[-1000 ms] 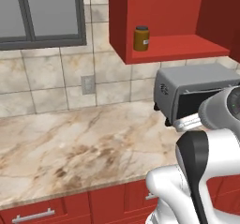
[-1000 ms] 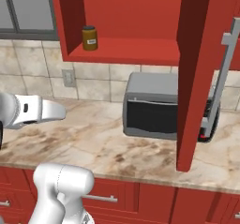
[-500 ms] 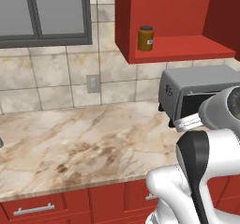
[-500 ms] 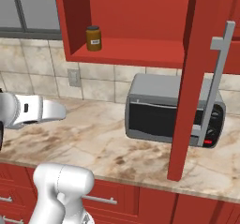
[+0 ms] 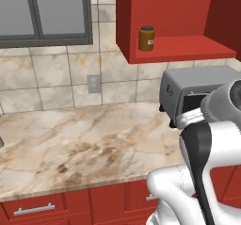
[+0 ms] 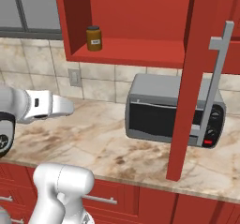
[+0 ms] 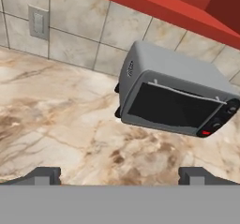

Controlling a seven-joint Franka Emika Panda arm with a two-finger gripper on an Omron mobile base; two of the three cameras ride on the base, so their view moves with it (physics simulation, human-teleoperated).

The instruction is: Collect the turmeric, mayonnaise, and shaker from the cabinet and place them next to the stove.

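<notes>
Counter: beige marble worktop (image 5: pixel 84 144) under a tiled wall, with red drawers (image 5: pixel 56 205) below.
Cabinet: red wall cabinet (image 6: pixel 140 54) with its door swung open.
Turmeric: small amber-brown jar with a dark lid (image 5: pixel 146 38), upright at the left end of the cabinet shelf.
Oven: grey toaster oven (image 7: pixel 173 94) on the worktop beneath the cabinet.
Gripper: two-finger gripper (image 7: pixel 119 175), jaws spread wide, holding nothing, hovering over the worktop before the oven.
</notes>
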